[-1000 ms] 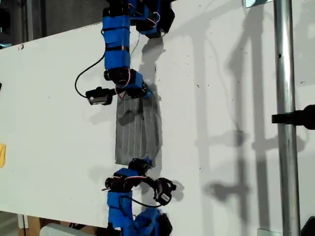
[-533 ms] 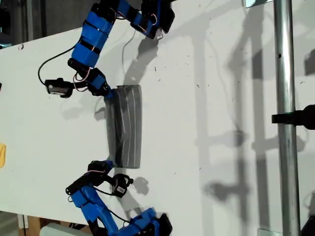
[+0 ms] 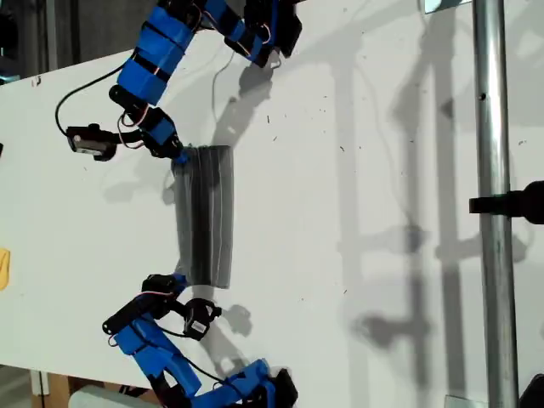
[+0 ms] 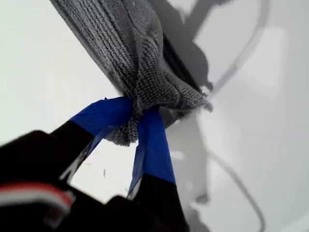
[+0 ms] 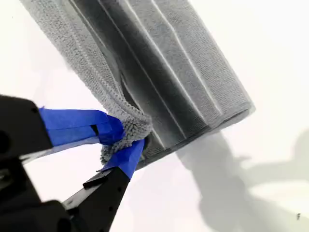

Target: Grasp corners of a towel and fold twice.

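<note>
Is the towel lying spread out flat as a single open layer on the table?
No, the towel is folded into a narrow strip, pinched at both ends.

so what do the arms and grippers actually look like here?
Both arms are built from bright blue printed segments with black servo blocks at the joints, and thin black cables loop loosely beside them. Red and white wires show near the wrists. A small black camera module hangs off each wrist. My first gripper and my second gripper have black jaws, their tips wrapped in blue tape.
</note>
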